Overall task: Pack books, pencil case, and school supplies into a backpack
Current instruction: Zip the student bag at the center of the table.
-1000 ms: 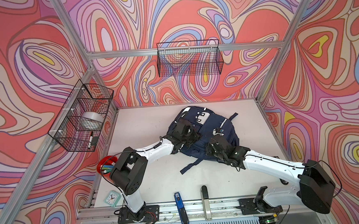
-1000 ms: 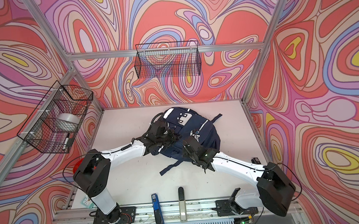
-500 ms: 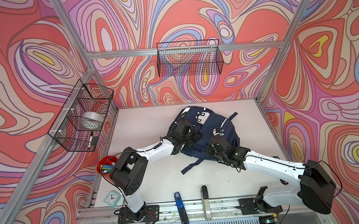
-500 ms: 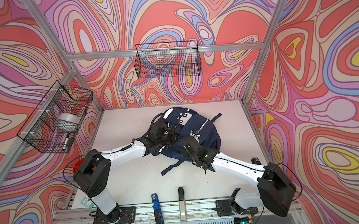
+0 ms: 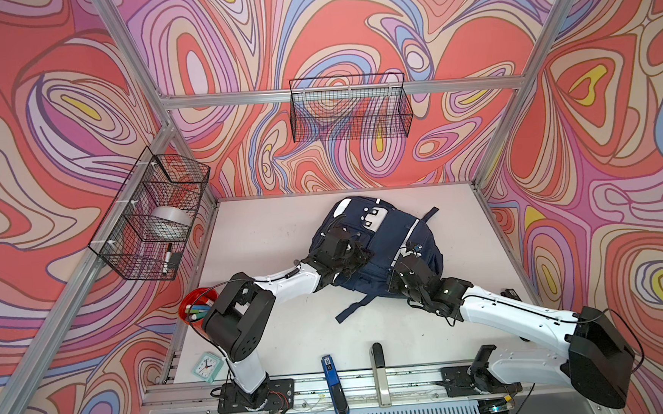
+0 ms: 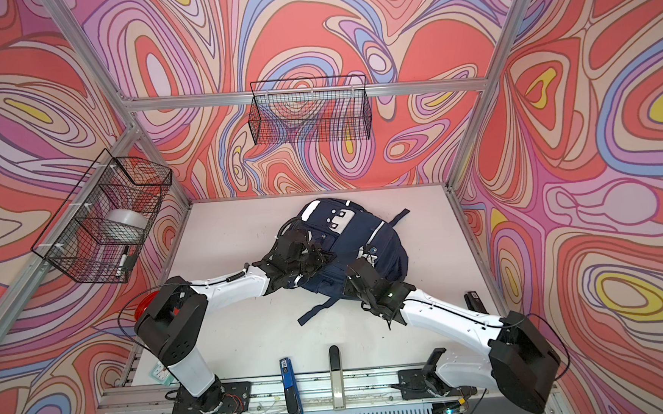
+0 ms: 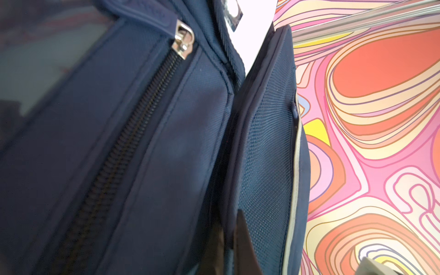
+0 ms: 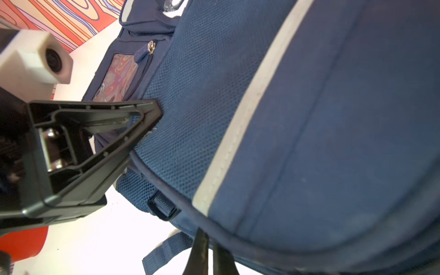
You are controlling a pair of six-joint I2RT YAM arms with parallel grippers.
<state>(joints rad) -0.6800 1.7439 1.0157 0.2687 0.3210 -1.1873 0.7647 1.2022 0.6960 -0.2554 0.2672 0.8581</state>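
**Mia:** Swirly pink and orange walls go all round, and the white table looks flat and smooth. What is on it?

**Ben:** The blue backpack lies in the middle, front up. One strap trails toward the near edge, another toward the back right. I see no books lying out.

**Mia:** And the claws?

**Ben:** The right claw is pinched on the bag's corded rim. The left claw is closed too, with its tip against the netted side. I can't tell if it has any cloth.

**Mia:** How should they do this bit?

**Ben:** I think they are shifting or tidying the bag. Cloth is floppy, so both should pull slowly and together, or the rim may slip out. The bag should slide easily on that table.

**Mia:** Is anything in the way?

**Ben:** No. The red cup and the stapler are well apart from the bag. Two wire baskets hang on the walls.
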